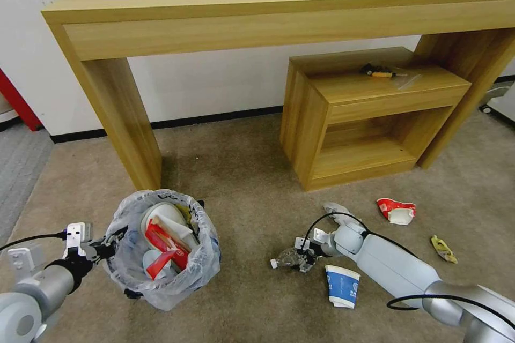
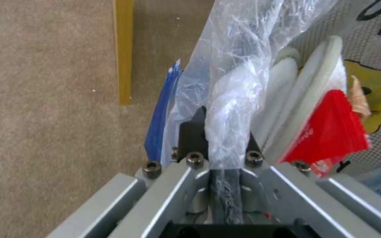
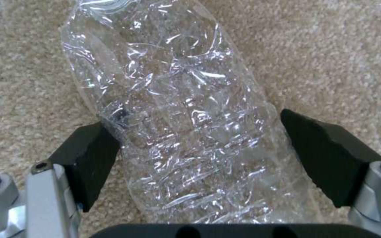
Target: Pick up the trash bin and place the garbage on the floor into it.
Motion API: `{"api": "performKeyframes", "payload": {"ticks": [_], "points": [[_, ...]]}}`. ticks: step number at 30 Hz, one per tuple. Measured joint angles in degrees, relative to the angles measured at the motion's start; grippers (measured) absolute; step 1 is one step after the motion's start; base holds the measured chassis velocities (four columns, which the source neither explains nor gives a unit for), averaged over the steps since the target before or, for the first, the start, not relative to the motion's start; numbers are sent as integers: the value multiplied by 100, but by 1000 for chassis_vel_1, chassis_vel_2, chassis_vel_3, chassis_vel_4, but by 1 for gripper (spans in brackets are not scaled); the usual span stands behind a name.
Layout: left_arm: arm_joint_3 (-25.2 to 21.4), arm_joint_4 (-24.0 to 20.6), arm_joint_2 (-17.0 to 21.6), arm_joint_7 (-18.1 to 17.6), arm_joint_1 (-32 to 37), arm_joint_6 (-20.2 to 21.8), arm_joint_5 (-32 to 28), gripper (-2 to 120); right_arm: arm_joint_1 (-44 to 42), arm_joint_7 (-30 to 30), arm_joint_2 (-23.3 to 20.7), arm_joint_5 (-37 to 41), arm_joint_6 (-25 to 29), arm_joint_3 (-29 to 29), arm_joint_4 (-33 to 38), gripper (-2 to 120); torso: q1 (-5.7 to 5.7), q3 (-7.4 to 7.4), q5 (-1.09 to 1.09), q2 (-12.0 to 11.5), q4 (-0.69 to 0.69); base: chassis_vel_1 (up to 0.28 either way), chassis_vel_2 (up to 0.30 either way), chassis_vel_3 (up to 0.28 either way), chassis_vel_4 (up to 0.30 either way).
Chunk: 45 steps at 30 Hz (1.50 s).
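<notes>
While left pincer (image 2: 223,138) grips trash bin (image 1: 161,249), right pincer (image 3: 199,155) straddles bottle (image 3: 177,115)

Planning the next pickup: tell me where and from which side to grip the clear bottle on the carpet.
Grip the clear bottle across its crushed mid-body, coming down from above, as the right gripper stands now with open fingers straddling it. It lies flat on the floor, its long sides exposed; the flattened body looks narrow enough to fit between them.

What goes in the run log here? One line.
left gripper: shut on trash bin rim | right gripper: open, straddling clear bottle
</notes>
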Motion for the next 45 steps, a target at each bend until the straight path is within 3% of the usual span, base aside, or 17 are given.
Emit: {"api": "performKeyframes", "payload": {"ticks": [7, 14, 15, 16, 19, 28, 33, 40, 42, 45], "points": [[-2, 13, 34, 28, -19, 0, -13, 0, -81, 167, -118, 18, -72, 77, 249, 85, 0, 7, 20, -6, 12, 0, 0, 0, 0], [81, 66, 20, 53, -66, 0, 35, 0, -128, 167, -196, 26, -177, 194, 402, 85, 3, 9, 21, -9, 12, 0, 0, 0, 0], [99, 77, 16, 54, -80, 0, 42, 0, -128, 197, -213, 18, -164, 249, 413, 85, 3, 9, 30, -11, 13, 0, 0, 0, 0], [102, 80, 15, 54, -90, 0, 45, 0, -122, 213, -240, 9, -165, 279, 432, 82, 4, 8, 29, -10, 18, 0, 0, 0, 0], [104, 104, 14, 51, -105, -1, 53, 0, -122, 198, -359, 31, -164, 296, 573, 72, 4, 7, 15, -10, 14, 3, 37, 29, 1], [138, 57, -16, 49, -109, 0, 73, 0, -231, 124, -609, 129, -292, 432, 1044, 40, 3, 5, 15, -8, 8, 0, 0, 0, 0], [129, 14, -12, 41, -90, 0, 73, 0, -322, 301, -653, 328, -397, 613, 1296, 30, 3, 5, 14, -7, 8, 0, 0, 0, 0], [151, -5, 17, 0, -94, 0, 65, 0, -380, 806, -810, 1134, -617, 1162, 2406, 16, 2, 5, 12, -7, 8, 0, 0, 0, 0], [261, 61, 56, -118, -120, 0, 65, 0, -338, 1175, -848, 2065, -720, 1588, 3510, 6, 2, 4, 12, -6, 8, 0, 0, 0, 0], [338, 113, 101, -222, -156, 0, 64, 0, -164, 1315, -719, 2429, -724, 1724, 3949, 4, 2, 4, 12, -6, 7, 0, 0, 0, 0]]}}
